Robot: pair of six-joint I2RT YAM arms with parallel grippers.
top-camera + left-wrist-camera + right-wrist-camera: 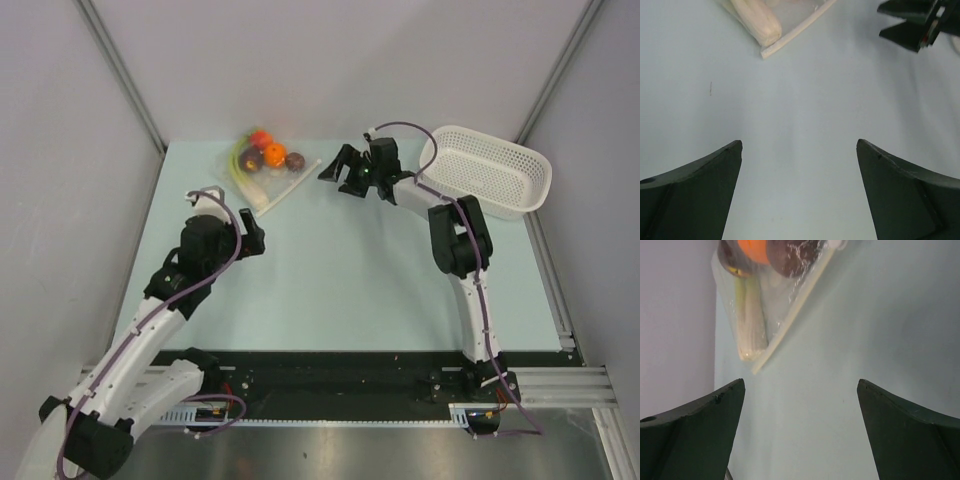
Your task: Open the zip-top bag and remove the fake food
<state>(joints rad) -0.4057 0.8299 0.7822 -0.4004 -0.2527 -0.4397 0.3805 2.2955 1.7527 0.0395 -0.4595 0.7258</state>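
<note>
Currently my left end effector [800, 145] and right end effector [800, 382] both gape wide, empty. The zip-top bag [262, 186] lies far-left on the counter [350, 270], fake food [273, 155] inside. Its zip strip [290, 185] runs near-left to far-right. My left waits off its near corner, my right beside its far end. The side wall [100, 150] stands close.

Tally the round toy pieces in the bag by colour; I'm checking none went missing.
red tomato: 1
orange ball: 1
dark purple-brown lumps: 2
Total: 4 round pieces in the zip-top bag
</note>
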